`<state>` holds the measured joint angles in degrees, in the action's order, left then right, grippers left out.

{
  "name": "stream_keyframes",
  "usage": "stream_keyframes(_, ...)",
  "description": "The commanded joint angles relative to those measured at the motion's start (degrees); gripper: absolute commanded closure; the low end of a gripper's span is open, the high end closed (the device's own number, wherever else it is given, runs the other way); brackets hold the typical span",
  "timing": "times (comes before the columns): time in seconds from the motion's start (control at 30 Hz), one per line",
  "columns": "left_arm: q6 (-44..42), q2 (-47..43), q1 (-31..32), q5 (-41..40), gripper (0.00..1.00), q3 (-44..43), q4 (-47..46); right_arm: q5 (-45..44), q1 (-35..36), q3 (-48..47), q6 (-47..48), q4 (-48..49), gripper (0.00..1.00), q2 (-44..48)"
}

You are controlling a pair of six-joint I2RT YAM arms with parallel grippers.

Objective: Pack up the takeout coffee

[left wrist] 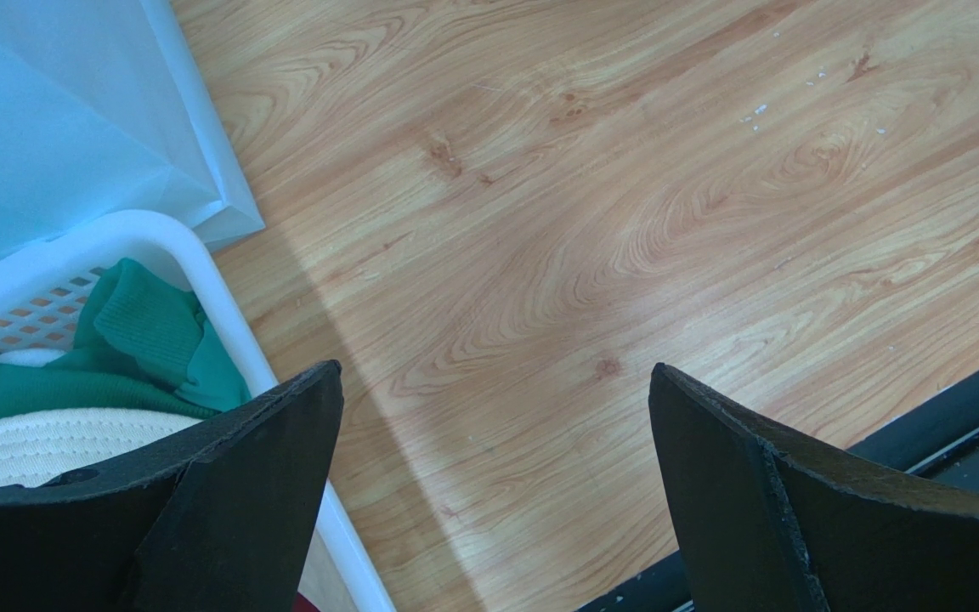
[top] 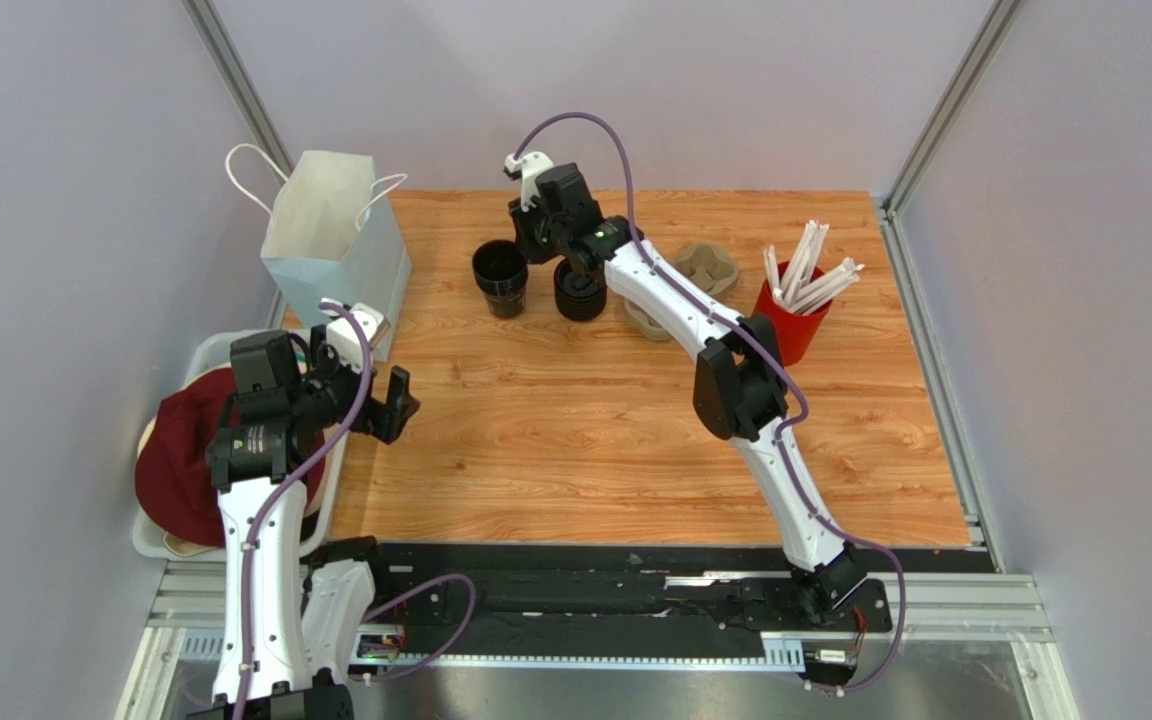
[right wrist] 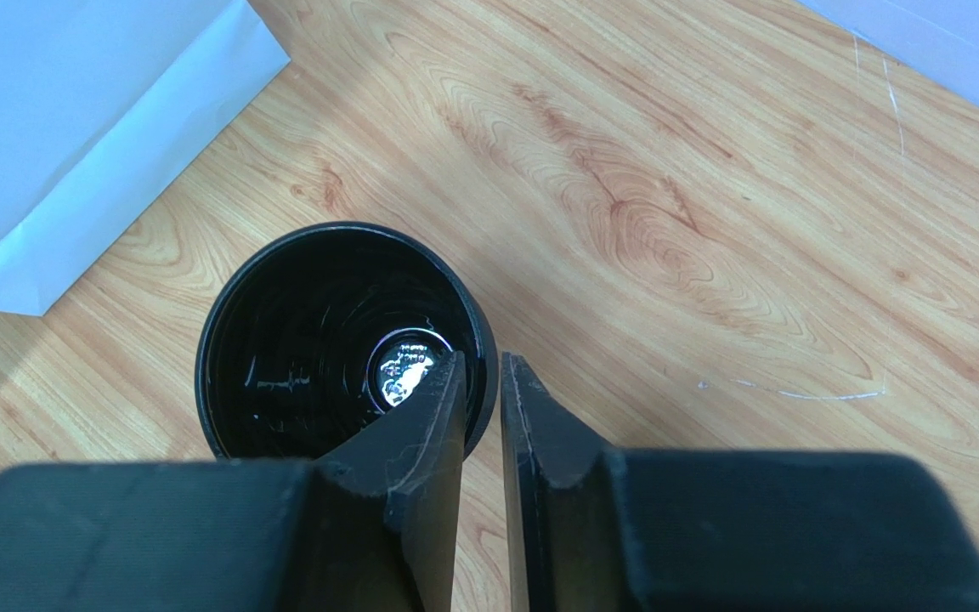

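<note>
The takeout coffee [top: 582, 297], a small black cup, stands at the back of the table with its top partly hidden under my right arm. Just left of it stands a slightly taller black cup [top: 500, 281], open-topped and glossy black inside [right wrist: 316, 344]. My right gripper [top: 534, 248] [right wrist: 482, 360] is at that taller cup's rim, jaws only narrowly open, one finger over the inside and the other outside. The light blue paper bag [top: 330, 225] [right wrist: 73, 128] stands open at the back left. My left gripper [top: 375, 387] [left wrist: 495, 370] hangs wide open over bare wood, holding nothing.
A white basket [top: 214, 353] [left wrist: 220, 300] with red and green cloth sits off the table's left edge, right beside my left gripper. A cardboard cup carrier [top: 705, 267] and a red cup of white straws [top: 796, 323] stand at the back right.
</note>
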<state>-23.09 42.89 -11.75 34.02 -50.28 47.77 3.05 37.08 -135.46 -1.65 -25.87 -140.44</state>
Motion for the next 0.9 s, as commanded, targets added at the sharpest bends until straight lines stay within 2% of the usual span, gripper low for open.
stream_keyframes(0.0,-1.08,0.0,-0.47,0.87,0.02,0.1,-1.1,0.29,0.01,0.46,0.07,1.26,0.79,-0.53)
stream_keyframes(0.23,-1.17,0.17,-0.47,0.79,0.02,0.18,-1.1,0.47,0.01,0.28,-0.02,1.35,0.82,-0.62)
stream_keyframes(0.63,-1.25,0.43,-0.47,0.87,0.02,0.27,-1.19,0.38,0.01,-1.12,0.07,1.09,0.99,-0.45)
stream_keyframes(0.87,-1.25,0.52,-0.47,1.05,0.02,0.27,-1.1,1.26,0.01,-2.17,-0.55,0.91,1.0,0.61)
